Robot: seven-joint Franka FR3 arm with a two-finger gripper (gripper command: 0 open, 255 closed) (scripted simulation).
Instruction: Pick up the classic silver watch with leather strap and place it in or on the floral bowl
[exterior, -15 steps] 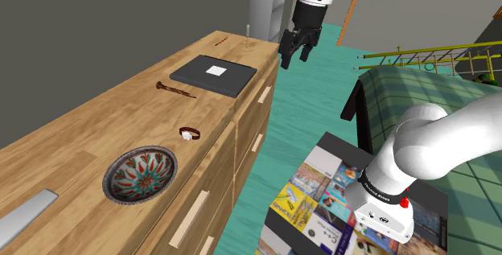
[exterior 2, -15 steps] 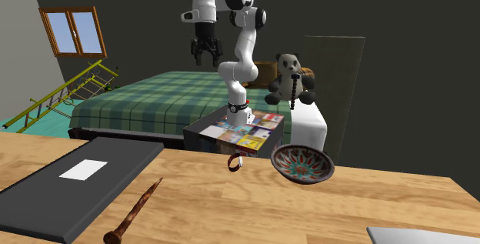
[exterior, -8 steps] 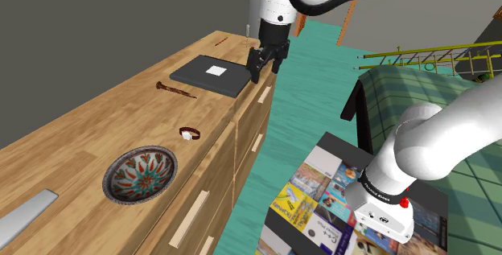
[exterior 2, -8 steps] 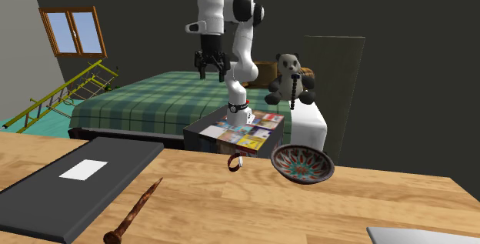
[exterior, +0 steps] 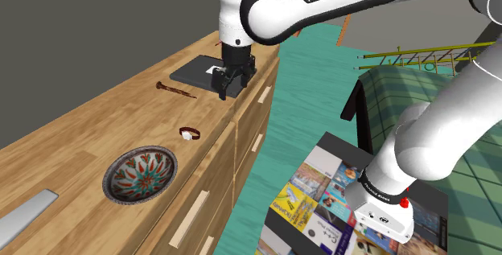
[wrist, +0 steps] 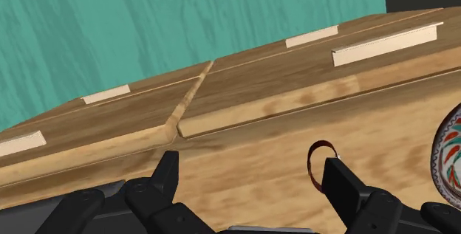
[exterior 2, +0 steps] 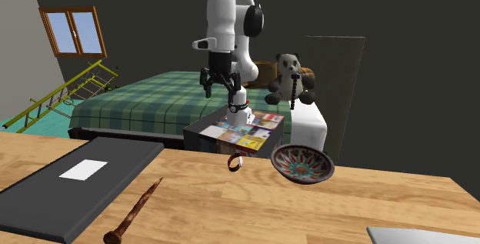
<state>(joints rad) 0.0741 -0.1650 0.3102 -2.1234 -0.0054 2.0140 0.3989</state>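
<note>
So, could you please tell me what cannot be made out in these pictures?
Watch dial: too small in the shoulder view; in the wrist view the hand covers part of the strap.
Floral bowl: cut off by the wrist view's edge.
Grey slab: cut by the shoulder view's edge.

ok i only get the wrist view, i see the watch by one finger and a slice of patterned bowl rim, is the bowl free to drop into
Observer: Yes. In the shoulder view the floral bowl stands upright with nothing inside it.
Operator: whats on the top back behind the end effector
Observer: A dark flat slab with a white label. The open end effector seems to hang over its near corner.
Operator: anything else near that
Observer: A rusty spike lies beside the slab, on the side away from the drawer fronts and apart from the watch.
</note>
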